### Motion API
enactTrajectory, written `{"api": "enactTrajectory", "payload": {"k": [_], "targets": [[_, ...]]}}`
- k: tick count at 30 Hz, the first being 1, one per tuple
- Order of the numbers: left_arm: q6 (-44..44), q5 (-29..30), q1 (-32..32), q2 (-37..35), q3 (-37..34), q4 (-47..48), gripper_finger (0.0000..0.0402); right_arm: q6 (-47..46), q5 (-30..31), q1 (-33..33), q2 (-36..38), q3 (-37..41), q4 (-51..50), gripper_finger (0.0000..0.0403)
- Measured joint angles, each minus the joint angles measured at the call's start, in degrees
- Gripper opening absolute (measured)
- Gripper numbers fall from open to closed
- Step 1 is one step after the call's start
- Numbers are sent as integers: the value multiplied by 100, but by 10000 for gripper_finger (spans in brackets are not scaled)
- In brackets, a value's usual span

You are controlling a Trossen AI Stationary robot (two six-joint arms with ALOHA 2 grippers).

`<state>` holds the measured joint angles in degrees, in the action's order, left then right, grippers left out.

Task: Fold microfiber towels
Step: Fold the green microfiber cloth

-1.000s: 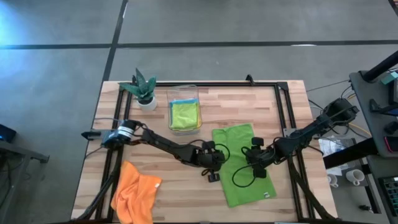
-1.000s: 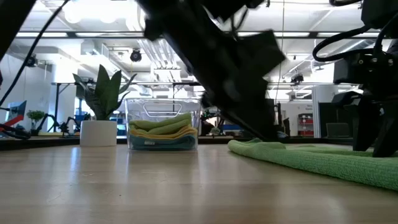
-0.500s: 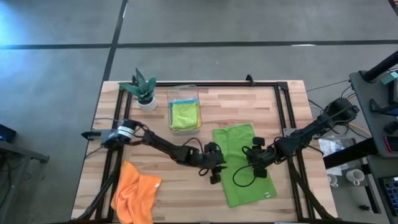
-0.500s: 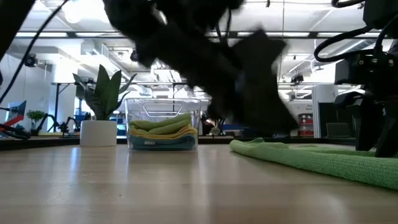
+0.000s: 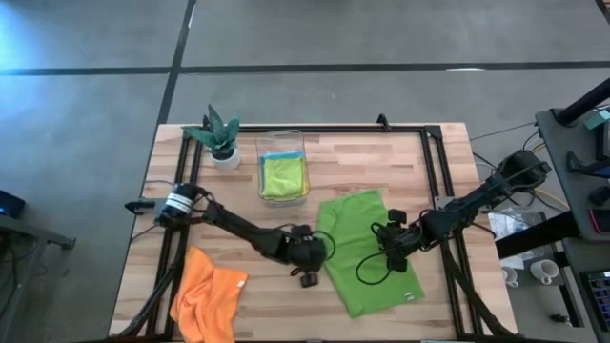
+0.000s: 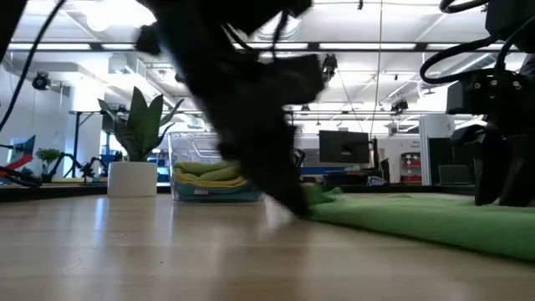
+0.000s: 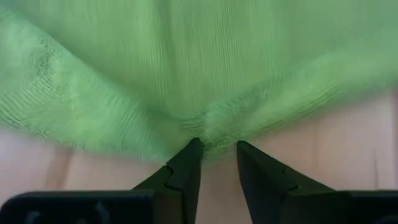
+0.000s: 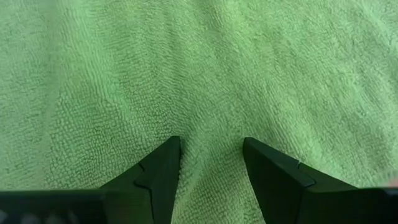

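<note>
A matt, nubby microfiber weave was shown on the green towel (image 8: pixel 205 68). The table (image 5: pixel 419 157) was made of pale, smooth wood planks. The bin (image 5: pixel 282 143) was of clear, glossy plastic.

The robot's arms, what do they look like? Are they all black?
Mostly, yes. Both are thin, dark, jointed arms. The left arm has a silver-white band near its base, and the right arm trails a black looping cable. The left gripper and right gripper each have two dark, pointed, wedge-shaped fingers.
</note>
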<state>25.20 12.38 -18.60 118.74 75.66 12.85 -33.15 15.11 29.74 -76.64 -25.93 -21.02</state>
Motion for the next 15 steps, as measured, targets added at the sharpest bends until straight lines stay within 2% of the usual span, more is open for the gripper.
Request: {"api": "enactTrajectory", "payload": {"k": [3,6,8,10,13,15], "targets": [[227,114,-160,-378,-90,1156,91,20,0,0,10,3,-94,176],[412,445,-239,-774,-274,1583,91,30,4,0,11,4,-93,176],[358,725,-239,-1061,-426,986,91,30,4,-2,11,4,-91,176],[22,907,-211,-1233,-671,-53,91,31,7,0,11,9,-78,176],[-1048,908,-185,-1122,-1032,-2130,91,28,7,-2,11,9,-76,176],[-1480,822,-126,-853,-1035,-2938,91,25,10,-2,17,6,-86,176]]}}
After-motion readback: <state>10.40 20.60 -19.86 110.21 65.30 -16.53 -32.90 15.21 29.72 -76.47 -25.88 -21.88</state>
